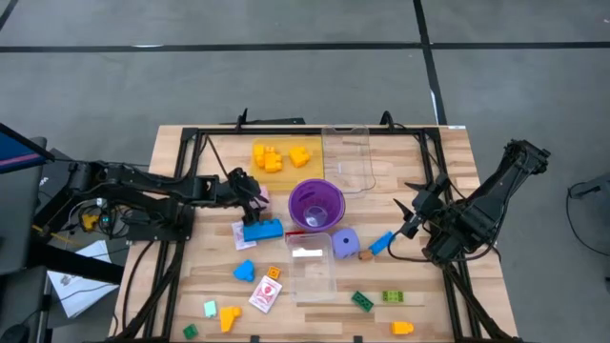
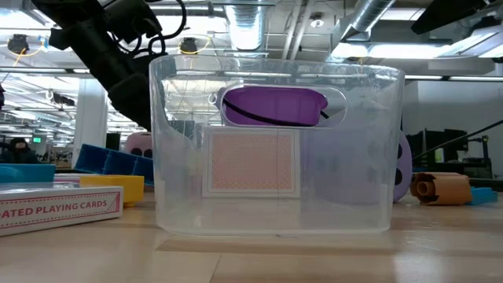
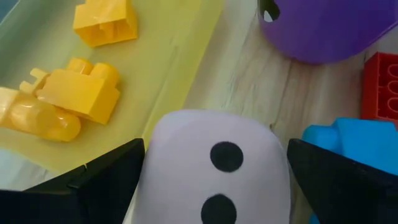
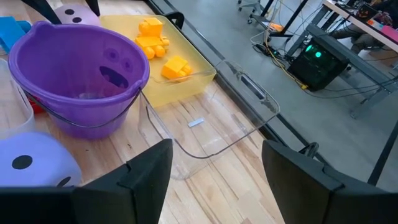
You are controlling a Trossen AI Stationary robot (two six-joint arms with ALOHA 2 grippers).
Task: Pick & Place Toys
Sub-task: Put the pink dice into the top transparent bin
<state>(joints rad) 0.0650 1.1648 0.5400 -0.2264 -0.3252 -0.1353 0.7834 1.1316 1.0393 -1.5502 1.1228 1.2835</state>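
Note:
A pink die point(image 3: 214, 168) with black dots sits on the table next to the yellow tray point(image 3: 180, 68), between the two fingers of my open left gripper point(image 3: 216, 146), which slants down at it from the table's left point(image 1: 255, 198). Yellow bricks point(image 1: 272, 157) lie in that tray. A blue brick point(image 1: 262, 230) and a red brick point(image 3: 379, 87) lie beside the purple cup point(image 1: 316, 205). A purple die point(image 1: 345, 243) rests right of the cup. My right gripper point(image 1: 408, 214) hangs open above the table's right part, with nothing between its fingers point(image 4: 155, 168). My left gripper has the pink die's two opposite sides point(image 3: 152, 155) right at the inner faces of its fingers point(image 3: 106, 180); I cannot tell whether they touch. The fingers come slanting down from the table's left. The die rests on the table.
A clear tray point(image 1: 348, 157) stands right of the yellow one. A clear box point(image 1: 313, 267) with a card in it stands near the front, and a playing-card pack point(image 1: 266, 293) lies beside it. Several small bricks point(image 1: 362, 301) are scattered along the near edge.

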